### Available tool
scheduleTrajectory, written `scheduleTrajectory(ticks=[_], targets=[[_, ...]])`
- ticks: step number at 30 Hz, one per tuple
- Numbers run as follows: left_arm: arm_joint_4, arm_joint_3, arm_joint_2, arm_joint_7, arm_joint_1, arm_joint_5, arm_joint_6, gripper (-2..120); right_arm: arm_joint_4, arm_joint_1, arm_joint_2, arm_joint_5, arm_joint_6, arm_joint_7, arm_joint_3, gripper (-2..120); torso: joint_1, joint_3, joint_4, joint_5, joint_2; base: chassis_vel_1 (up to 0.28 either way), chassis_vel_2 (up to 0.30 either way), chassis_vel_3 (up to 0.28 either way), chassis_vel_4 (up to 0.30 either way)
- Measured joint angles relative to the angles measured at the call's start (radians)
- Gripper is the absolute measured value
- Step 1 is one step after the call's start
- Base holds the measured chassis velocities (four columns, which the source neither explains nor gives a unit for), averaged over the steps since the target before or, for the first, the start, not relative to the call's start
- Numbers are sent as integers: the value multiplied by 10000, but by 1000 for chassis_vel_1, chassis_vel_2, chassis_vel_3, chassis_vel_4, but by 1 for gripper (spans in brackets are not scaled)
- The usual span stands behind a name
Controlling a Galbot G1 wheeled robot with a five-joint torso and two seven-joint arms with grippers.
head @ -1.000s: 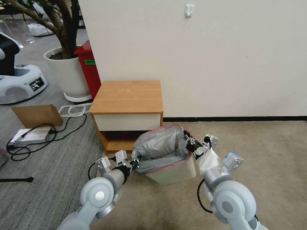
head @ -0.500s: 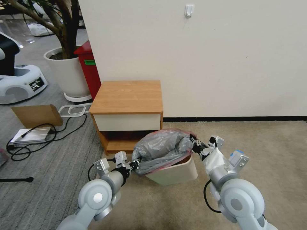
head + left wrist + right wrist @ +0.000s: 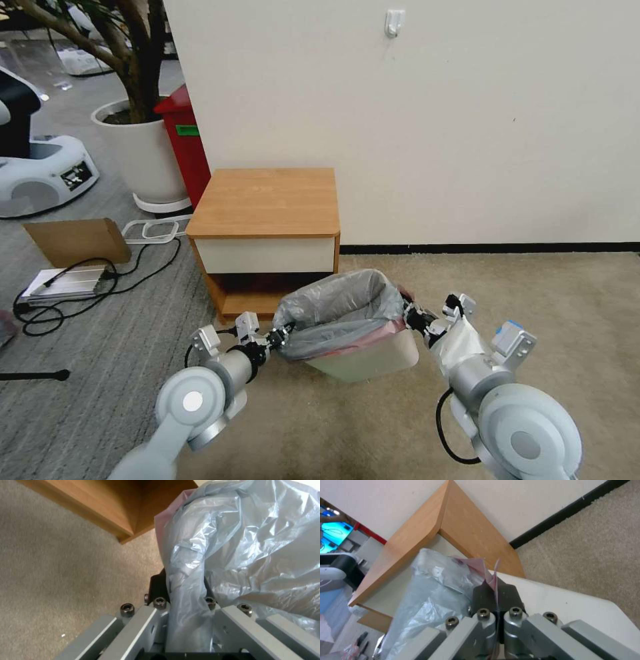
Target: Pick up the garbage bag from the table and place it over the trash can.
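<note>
Grey garbage bag [image 3: 337, 303] stretched open over cream trash can [image 3: 373, 357], left claw [image 3: 279, 335] pinching its left edge, right claw [image 3: 412, 316] pinching its pinkish rim, wooden surface [image 3: 267, 200] just behind

You can't see the cream-white rectangular plastic trash can's [image 3: 363, 360] rim or inside: the crinkly grey translucent garbage bag [image 3: 340, 308] covers them. The bag also hides the left gripper's [image 3: 185, 595] fingertips.
</note>
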State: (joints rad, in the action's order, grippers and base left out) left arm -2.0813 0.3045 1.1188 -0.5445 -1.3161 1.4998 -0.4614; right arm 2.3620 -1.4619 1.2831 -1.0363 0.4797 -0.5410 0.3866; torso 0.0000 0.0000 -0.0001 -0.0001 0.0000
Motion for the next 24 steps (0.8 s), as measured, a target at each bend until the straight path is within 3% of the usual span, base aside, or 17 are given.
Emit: scheduleTrajectory(ticks=[11, 24], targets=[[-88, 248, -190, -13, 54, 668, -320, 3, -1518, 486, 142, 1417, -610, 1373, -54, 0, 0, 0, 1, 0, 0, 0, 0, 0, 0], [-217, 405, -253, 112, -7, 678, -426, 3, -2160, 418, 140, 1866, -715, 1760, -27, 0, 0, 0, 0, 1, 0, 0, 0, 0, 0]])
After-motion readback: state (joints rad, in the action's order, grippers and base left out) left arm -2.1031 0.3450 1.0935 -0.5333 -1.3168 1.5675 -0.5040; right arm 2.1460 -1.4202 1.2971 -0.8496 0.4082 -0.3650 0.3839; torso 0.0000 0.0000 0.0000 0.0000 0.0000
